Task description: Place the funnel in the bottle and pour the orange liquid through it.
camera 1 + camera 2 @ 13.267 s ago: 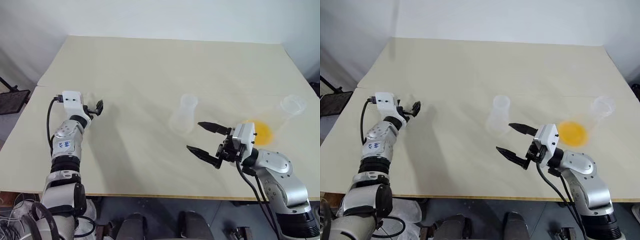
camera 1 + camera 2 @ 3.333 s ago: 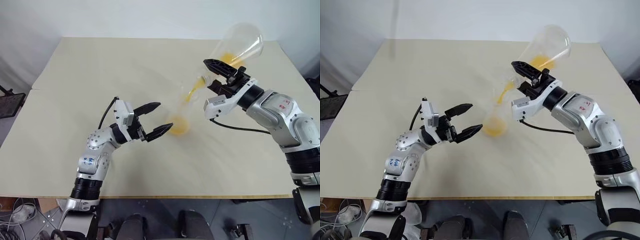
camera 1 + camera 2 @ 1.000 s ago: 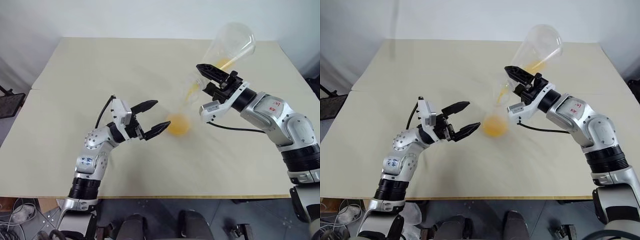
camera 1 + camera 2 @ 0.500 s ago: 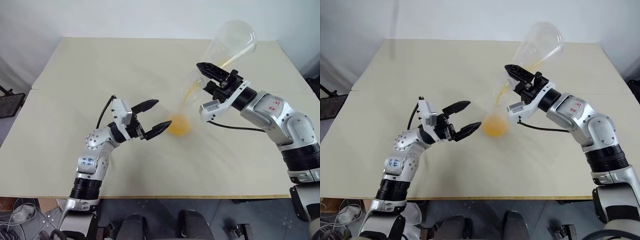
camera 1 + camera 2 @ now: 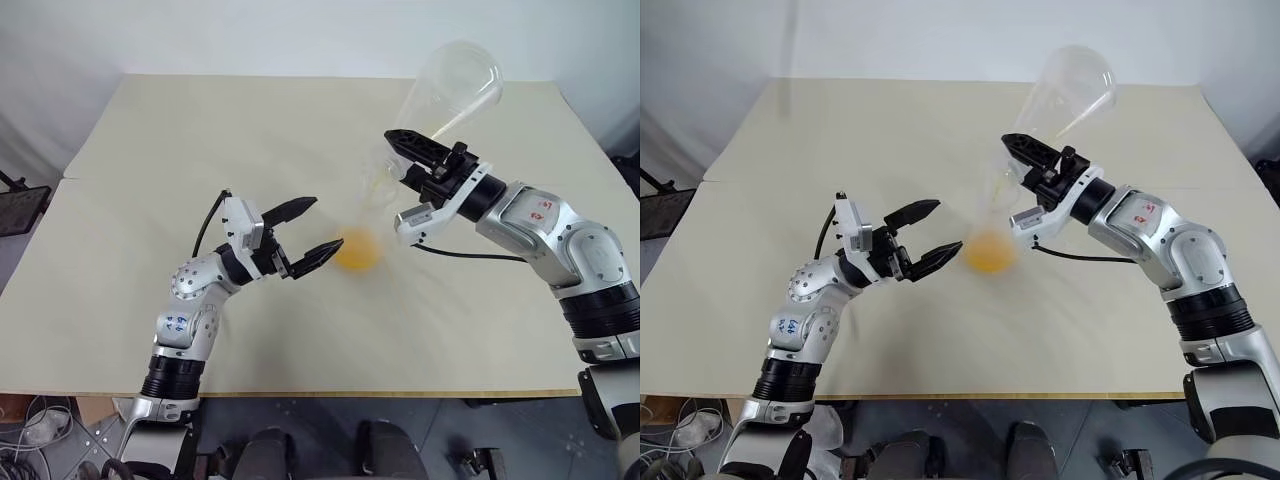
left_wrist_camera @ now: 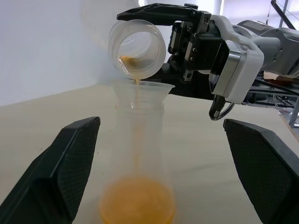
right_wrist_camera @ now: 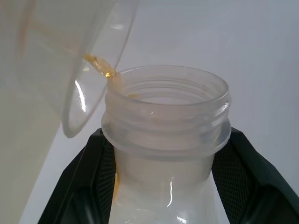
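The clear bottle (image 5: 362, 225) stands mid-table with the small clear funnel (image 6: 142, 87) in its neck. Orange liquid (image 6: 138, 204) pools in its base. My right gripper (image 5: 400, 162) is shut on the neck of a large clear flask (image 5: 450, 88), tipped mouth-down over the funnel. A thin orange trickle falls from the flask's mouth (image 6: 137, 49) into the funnel (image 7: 56, 60). My left gripper (image 5: 326, 224) is open. Its fingers (image 6: 70, 158) point at the bottle without touching it.
The pale table (image 5: 200, 130) stretches wide around the bottle. Its front edge runs close below my arms. A dark object (image 5: 20, 205) sits off the table's left side.
The orange left inside the tipped flask has drained to a thin streak, and the stream into the funnel has thinned. Both grippers have risen and moved across the table.
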Available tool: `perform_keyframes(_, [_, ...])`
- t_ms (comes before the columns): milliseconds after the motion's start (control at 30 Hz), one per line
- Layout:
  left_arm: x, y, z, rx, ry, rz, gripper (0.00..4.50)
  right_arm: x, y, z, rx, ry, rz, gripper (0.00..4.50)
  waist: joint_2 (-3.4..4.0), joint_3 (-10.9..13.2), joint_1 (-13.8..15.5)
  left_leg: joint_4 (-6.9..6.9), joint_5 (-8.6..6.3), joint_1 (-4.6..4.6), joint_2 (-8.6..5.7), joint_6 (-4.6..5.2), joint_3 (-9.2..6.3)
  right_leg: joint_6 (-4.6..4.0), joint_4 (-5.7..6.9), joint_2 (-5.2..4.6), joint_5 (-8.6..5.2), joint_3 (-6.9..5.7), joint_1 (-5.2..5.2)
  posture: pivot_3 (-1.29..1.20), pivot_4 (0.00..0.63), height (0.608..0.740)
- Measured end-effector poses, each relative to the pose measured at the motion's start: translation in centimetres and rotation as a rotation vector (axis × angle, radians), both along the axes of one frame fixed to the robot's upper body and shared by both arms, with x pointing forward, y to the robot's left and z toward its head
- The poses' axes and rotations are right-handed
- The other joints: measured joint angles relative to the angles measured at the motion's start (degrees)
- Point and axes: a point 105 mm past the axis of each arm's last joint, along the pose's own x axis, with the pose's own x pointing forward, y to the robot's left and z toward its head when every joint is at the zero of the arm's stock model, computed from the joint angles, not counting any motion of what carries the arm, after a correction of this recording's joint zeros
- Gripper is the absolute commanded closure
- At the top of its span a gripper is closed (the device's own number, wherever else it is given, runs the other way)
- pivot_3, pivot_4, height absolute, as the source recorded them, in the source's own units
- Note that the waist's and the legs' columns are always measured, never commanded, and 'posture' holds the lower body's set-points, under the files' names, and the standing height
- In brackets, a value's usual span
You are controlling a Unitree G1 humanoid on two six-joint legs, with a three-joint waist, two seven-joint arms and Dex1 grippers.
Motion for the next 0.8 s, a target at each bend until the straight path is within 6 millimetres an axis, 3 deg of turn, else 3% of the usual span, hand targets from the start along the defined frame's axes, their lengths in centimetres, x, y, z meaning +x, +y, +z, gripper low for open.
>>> perform_keyframes(800, [0.00, -0.04, 0.14, 0.002, -0.007, -0.005, 0.00, -0.15, -0.17, 0.56, 0.068, 0.024, 0.018, 2.06, 0.00, 0.00, -0.02, 0.00, 0.00, 0.00, 0.00, 0.00, 0.00, 0.00, 0.00, 0.00, 0.00, 0.00, 0.00, 0.00, 0.150, 0.740])
